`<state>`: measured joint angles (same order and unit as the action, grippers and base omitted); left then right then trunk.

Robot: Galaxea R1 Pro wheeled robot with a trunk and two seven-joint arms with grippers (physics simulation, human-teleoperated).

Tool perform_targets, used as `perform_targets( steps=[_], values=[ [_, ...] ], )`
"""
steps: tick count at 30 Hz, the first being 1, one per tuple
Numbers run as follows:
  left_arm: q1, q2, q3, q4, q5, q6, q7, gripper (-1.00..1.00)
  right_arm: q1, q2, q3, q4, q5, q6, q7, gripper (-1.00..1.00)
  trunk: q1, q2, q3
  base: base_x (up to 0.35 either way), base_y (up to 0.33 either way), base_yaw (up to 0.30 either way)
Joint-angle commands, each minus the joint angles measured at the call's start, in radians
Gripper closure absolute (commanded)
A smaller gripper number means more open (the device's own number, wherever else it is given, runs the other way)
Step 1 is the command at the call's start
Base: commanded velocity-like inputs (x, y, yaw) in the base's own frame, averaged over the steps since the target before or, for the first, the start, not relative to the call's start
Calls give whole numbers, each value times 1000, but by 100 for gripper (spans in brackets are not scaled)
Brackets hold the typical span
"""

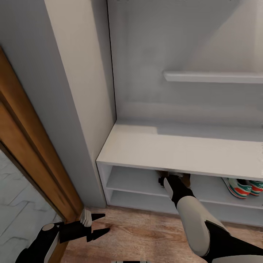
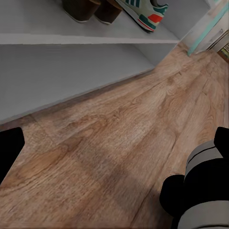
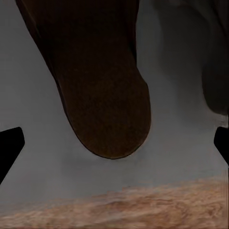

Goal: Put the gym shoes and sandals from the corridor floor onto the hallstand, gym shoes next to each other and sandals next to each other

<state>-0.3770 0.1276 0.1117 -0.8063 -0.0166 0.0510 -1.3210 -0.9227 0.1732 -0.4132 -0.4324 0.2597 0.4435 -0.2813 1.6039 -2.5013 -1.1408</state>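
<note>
Writing: none readable on the gym shoes (image 1: 243, 186)
Gym shoes: rack (image 1: 175, 148) upper shelf, right part
Sandals (image 1: 184, 179): same shelf, left of shoes
Right gripper (image 1: 166, 179): under bench top at sandals, fingers apart
Left gripper (image 1: 98, 223): over floor (image 1: 146, 230) before rack, fingers apart
Beside rack: wooden door frame (image 1: 33, 153)

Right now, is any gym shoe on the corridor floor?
No. The head view shows the gym shoes on the upper open shelf of the hallstand, and the corridor floor in view is bare wood.

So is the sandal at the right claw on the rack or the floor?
On the rack: the sandal lies on the grey shelf, floor planks at the shelf's edge.
</note>
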Motion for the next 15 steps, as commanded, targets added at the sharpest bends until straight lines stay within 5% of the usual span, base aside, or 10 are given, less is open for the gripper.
perform_targets(
  steps=[1, 15],
  values=[
    [0, 0, 2, -1, -2, 5, -4, -100, -1, 1, -6, -2, 10, 6, 2, -100, -1, 0, -1, -280, -55, 0],
    [0, 0, 2, -2, -2, 6, -4, -100, 0, 1, -4, 1, 9, 6, 2, -100, -1, 0, -1, -310, -148, 0]
  ],
)
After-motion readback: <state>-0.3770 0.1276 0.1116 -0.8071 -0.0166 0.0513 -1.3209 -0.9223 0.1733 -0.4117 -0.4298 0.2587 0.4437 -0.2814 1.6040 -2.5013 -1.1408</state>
